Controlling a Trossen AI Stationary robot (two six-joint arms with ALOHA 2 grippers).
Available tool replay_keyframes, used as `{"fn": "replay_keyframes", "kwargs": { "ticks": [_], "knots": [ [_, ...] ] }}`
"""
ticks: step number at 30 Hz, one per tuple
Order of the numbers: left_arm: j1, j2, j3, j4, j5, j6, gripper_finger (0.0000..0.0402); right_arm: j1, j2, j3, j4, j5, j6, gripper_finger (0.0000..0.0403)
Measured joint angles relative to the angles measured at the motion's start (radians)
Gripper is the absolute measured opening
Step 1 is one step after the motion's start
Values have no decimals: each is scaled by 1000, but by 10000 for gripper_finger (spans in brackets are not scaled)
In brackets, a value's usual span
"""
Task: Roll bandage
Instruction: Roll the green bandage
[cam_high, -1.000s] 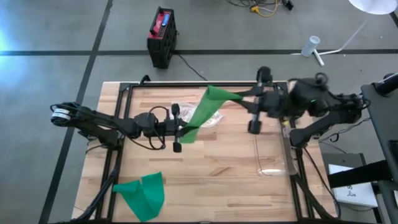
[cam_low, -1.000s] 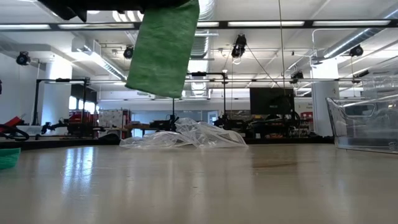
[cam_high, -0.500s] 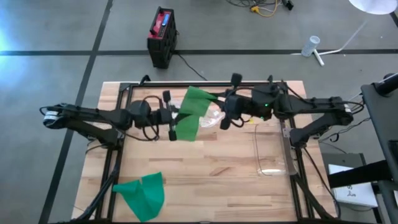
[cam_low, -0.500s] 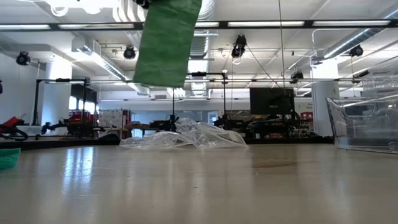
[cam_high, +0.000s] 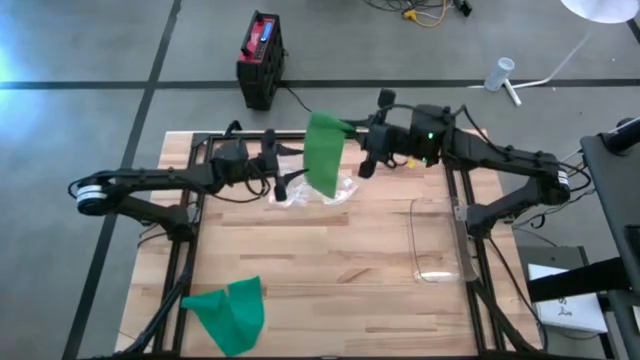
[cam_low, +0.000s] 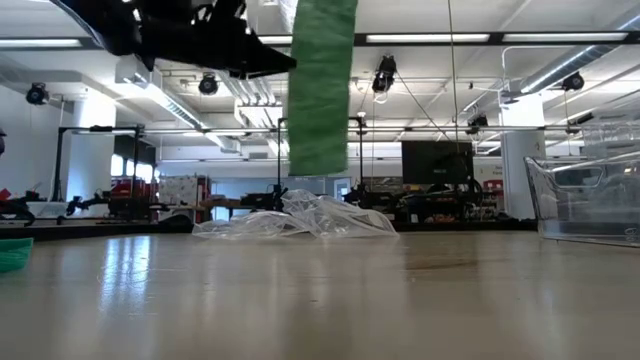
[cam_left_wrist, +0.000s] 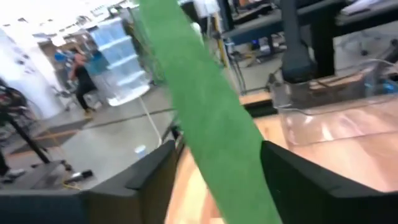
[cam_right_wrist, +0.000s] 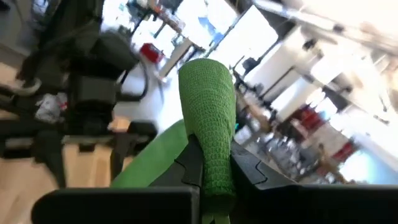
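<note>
Bandage (cam_high: 324, 165) hangs above the table's (cam_high: 350, 270) far edge, pinched by your right gripper (cam_high: 371, 150); your left gripper (cam_high: 279, 172), fingers parted, sits beside it, gripping nothing.

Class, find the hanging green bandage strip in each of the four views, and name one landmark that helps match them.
High view: green bandage strip, back centre.
Low view: hanging from the top, centre.
Left wrist view: diagonal band.
Right wrist view: pinched between the right gripper's fingers.
Shared landmark: crumpled clear plastic wrap beneath it.
</note>
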Motion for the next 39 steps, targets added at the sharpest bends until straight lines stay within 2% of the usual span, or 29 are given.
{"fn": "replay_keyframes", "kwargs": {
  "ticks": [5,8,10,15,17,19,22,27,29,34,39],
  "knots": [
    [41,33,-4,108,-6,-74,265,-29,4,51,-10,-16,-166,24],
    [55,16,12,114,-12,-171,269,-26,6,56,-47,-22,-178,24],
    [56,-4,12,111,56,-238,264,-14,8,54,-91,-22,-152,24],
    [-7,-64,-31,108,326,-299,240,64,9,2,-185,-19,-107,24],
    [-59,-83,-69,145,348,-318,233,104,10,-40,-167,-5,-70,24],
    [-114,-106,-99,191,320,-360,231,155,10,-77,-94,53,-45,24],
    [-202,-155,-139,201,220,-373,230,223,4,-87,-50,171,-19,24],
    [-311,-224,-224,167,-87,-279,230,280,0,-95,-74,143,127,24],
    [-328,-251,-250,164,-165,-274,230,317,3,-98,-77,160,127,24],
    [-337,-335,-265,211,-181,-315,230,371,-10,-98,-55,189,152,24],
    [-339,-332,-249,276,-181,-277,232,394,-10,-100,-62,184,146,24]
  ]
}}
